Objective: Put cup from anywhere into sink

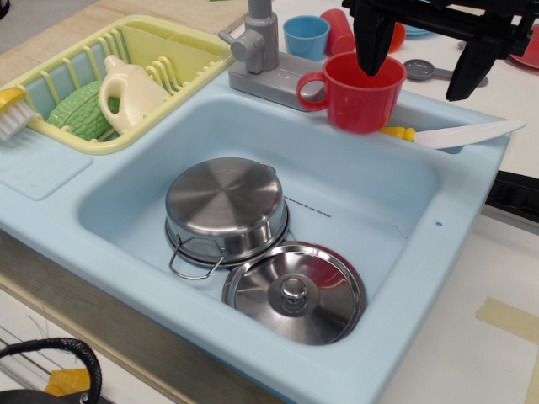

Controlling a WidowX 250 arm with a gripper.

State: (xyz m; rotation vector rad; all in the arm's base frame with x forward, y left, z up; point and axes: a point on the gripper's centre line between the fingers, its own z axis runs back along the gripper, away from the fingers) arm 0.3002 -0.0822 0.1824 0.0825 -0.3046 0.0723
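Note:
The red cup (358,97), a wide mug with a loop handle on its left, stands upright on the back rim of the light blue sink (421,278), just right of the grey faucet (263,46). My black gripper (415,77) hangs above the back right of the sink with its jaws wide apart. Its left fingertip (370,59) is at the cup's mouth. Its right fingertip (461,88) is well to the right of the cup. It holds nothing.
In the basin lie an upturned steel pot (226,206) and its lid (295,293). A yellow dish rack (181,42) at the left holds a white bottle (128,94) and a green item (80,109). A blue cup (305,35) and a red tumbler (339,29) are behind the sink, and a white knife (459,135) is on its back right rim.

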